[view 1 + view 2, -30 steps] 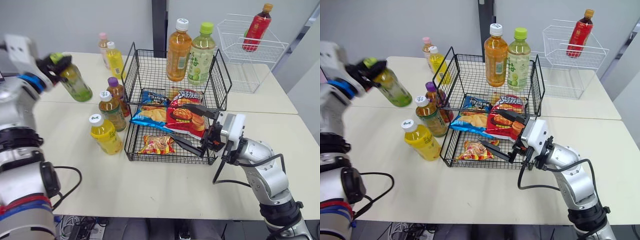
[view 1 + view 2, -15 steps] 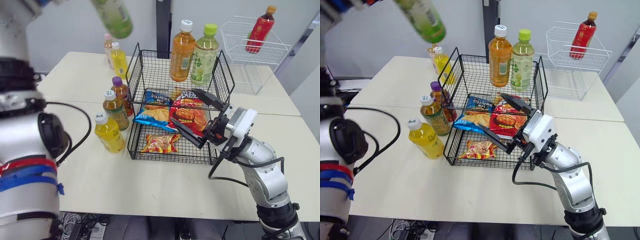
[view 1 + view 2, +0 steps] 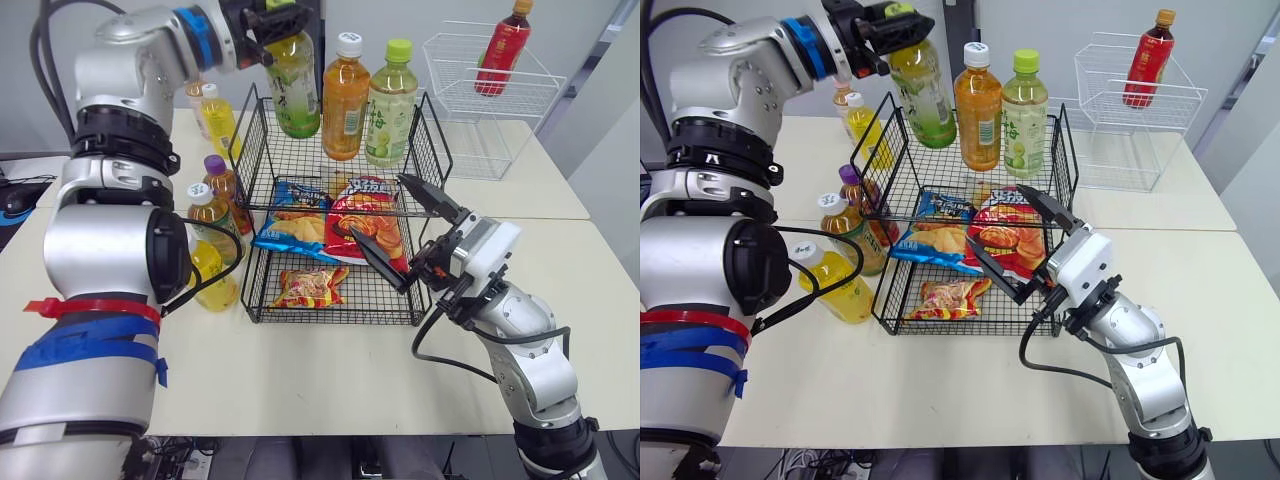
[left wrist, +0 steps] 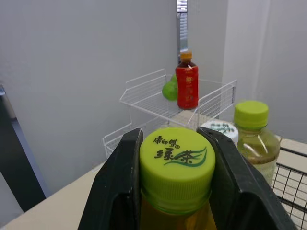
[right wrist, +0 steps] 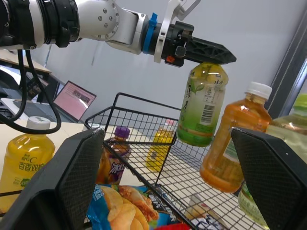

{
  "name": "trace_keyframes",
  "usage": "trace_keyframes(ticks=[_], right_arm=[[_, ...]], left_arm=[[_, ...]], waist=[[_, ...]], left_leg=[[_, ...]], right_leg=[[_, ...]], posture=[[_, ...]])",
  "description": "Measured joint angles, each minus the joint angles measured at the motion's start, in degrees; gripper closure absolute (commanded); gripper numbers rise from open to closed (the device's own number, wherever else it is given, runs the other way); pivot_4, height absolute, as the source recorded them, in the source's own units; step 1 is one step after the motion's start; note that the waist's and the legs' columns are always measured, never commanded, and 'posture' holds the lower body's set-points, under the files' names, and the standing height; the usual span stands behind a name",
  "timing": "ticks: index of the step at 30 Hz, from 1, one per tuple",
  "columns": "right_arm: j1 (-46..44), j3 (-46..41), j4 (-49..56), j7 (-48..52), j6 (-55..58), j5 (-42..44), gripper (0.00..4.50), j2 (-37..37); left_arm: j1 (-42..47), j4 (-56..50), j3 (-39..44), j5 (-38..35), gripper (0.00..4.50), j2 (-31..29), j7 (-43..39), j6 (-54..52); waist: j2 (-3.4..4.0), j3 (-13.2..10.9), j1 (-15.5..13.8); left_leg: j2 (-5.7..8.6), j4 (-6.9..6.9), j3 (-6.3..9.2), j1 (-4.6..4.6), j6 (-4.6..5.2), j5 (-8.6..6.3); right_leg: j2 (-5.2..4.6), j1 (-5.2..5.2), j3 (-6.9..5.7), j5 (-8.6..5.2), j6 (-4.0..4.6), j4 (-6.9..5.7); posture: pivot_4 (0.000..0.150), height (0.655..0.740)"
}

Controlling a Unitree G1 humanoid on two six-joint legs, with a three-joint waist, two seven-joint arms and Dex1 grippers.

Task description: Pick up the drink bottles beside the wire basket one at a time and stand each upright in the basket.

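Leftmost, five capped plastic drink bottles (image 3: 845, 225) stand just beside the black wire basket (image 3: 380, 300). The left gripper (image 3: 898, 22) clamps one lime-capped green-tea bottle (image 3: 923, 95) by its cap, above the basket's rear left corner. Inside are two upright bottles (image 3: 344, 95) and three snack bags (image 3: 365, 225). The right gripper (image 3: 376, 208) gapes wide at the basket's front right.

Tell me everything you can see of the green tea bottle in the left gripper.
The tea bottle is clear plastic holding yellow-green liquid, with a lime cap printed with characters and a pale green label bearing a barcode. The left gripper clamps the cap between its two black fingers. The bottle hangs slightly tilted in the air over the basket's back left corner, next to the orange bottle standing inside.
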State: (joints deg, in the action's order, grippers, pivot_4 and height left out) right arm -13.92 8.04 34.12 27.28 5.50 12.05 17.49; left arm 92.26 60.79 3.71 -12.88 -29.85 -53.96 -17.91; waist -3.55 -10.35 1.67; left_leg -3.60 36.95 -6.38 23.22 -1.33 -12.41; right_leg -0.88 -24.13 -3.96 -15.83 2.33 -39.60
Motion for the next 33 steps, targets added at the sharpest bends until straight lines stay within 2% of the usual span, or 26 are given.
trace_keyframes(ticks=[6, 8, 16, 21, 25, 29, 33], right_arm=[[0.3, 0.0, 1.6, -0.4, 0.6, -0.1, 0.00, 0.2], [0.3, 0.0, 1.6, -0.4, 1.0, -0.1, 0.00, 0.3], [0.3, 0.0, 1.6, -0.3, 1.5, 0.0, 0.00, 0.4], [0.1, -0.1, 1.6, 0.2, 1.5, 0.5, 0.00, 1.0], [-0.7, -0.1, 1.2, 1.3, 1.5, 1.0, 0.00, 1.5], [-1.7, -0.1, -0.7, 3.3, 1.4, 2.8, 0.00, 1.8], [-4.0, -0.1, -5.1, 8.1, -0.1, 5.3, 0.00, 2.6]], left_arm=[[-0.5, 4.5, 0.0, 2.0, 3.15, 1.3, 0.8, 4.1], [-0.5, 5.7, 0.1, 2.7, 2.43, 1.4, 1.3, 5.2], [-0.4, 6.3, 1.5, 2.9, 0.05, 1.3, 2.0, 7.3], [-0.4, 4.7, 3.5, 1.9, 0.05, -1.2, 0.6, 5.7], [-3.2, -4.3, 5.8, -0.5, 0.05, -5.6, -1.3, 1.8], [-13.6, -18.6, 9.5, -3.5, 0.05, -11.3, -0.3, -5.4], [-31.9, -36.5, 14.6, -5.2, 0.05, -18.2, 3.1, -12.4]], waist=[[0.00, 0.0, 0.0], [0.00, 0.0, 0.0], [-0.01, 0.0, 0.0], [-0.01, 0.0, 0.2], [0.00, 0.0, 0.3], [0.00, 0.0, 0.5], [-0.02, 0.0, 0.7]], left_leg=[[0.01, 0.02, 0.00, -0.01, 0.00, 0.00], [0.01, 0.02, 0.00, -0.01, 0.00, 0.00], [0.01, 0.05, -0.01, -0.05, 0.00, 0.00], [0.01, 0.04, -0.03, -0.12, -0.04, 0.02], [0.00, 0.02, -0.08, -0.25, -0.06, 0.03], [-0.02, 0.04, -0.04, -0.30, -0.11, 0.07], [-0.06, 0.05, -0.05, -0.34, -0.11, 0.07]], right_leg=[[0.00, 0.00, 0.01, 0.00, 0.00, -0.03], [0.00, -0.01, 0.01, 0.00, 0.00, -0.04], [0.00, 0.01, 0.02, 0.00, 0.00, -0.13], [0.01, 0.00, 0.07, -0.01, 0.02, -0.26], [0.01, 0.05, 0.14, -0.03, 0.05, -0.33], [0.01, 0.07, 0.14, -0.03, 0.06, -0.45], [0.01, 0.08, 0.17, -0.02, 0.06, -0.48]], posture=[[0.150, 0.7400], [0.150, 0.7400], [0.150, 0.7400], [0.150, 0.7400], [0.150, 0.7400], [0.150, 0.7400], [0.150, 0.7400]])
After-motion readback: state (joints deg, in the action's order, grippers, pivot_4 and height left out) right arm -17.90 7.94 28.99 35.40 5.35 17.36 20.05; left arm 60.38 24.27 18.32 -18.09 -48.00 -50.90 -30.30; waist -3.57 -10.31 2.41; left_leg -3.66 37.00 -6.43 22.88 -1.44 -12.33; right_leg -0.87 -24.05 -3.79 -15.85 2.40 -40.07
